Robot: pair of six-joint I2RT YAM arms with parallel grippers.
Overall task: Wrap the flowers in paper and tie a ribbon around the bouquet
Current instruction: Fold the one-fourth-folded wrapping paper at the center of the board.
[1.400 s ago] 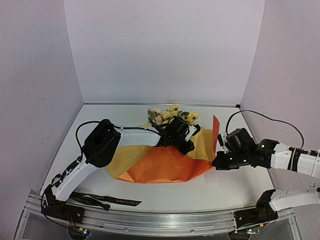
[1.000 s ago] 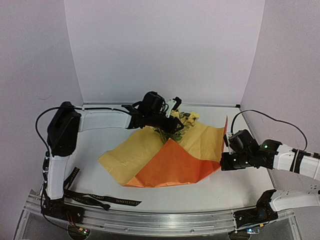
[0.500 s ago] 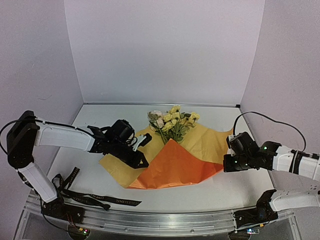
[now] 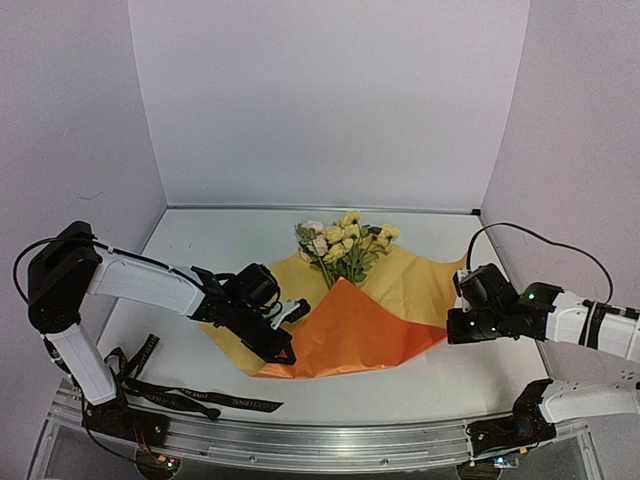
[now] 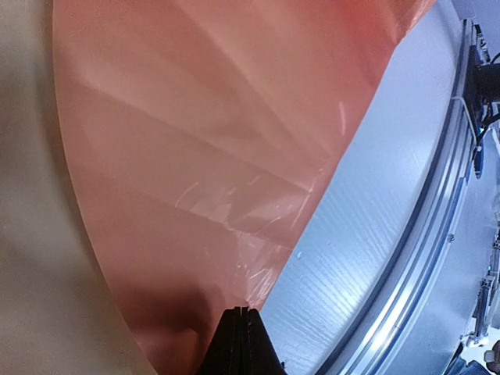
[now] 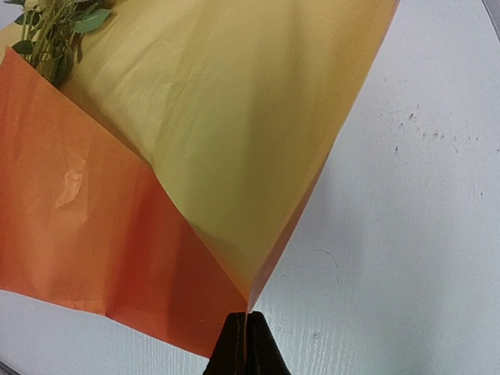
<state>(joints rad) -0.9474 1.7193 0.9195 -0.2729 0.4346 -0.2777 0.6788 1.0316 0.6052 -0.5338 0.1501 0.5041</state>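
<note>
The ribbon (image 4: 215,400) lies flat and unused on the table (image 4: 420,385) at the near left edge, well apart from the paper; the tying step is judged not yet begun.

The left gripper (image 5: 241,316) is fully closed, with nothing between its fingertips, just over the near edge of the paper (image 4: 350,325) where the orange side meets the table. This closed gripper is judged to serve for pressing the folded paper down.

The right gripper (image 6: 246,320) is likewise closed, and the right corner of the sheet is nipped in it, so that the corner is raised off the table and the yellow side faces up.

One orange flap is folded over the middle of the sheet. No cone is formed yet.

The flowers (image 4: 345,243) lie at the far edge of the paper, blooms projecting beyond it, stems running under the orange flap. Nothing else is enclosed by the sheet.
</note>
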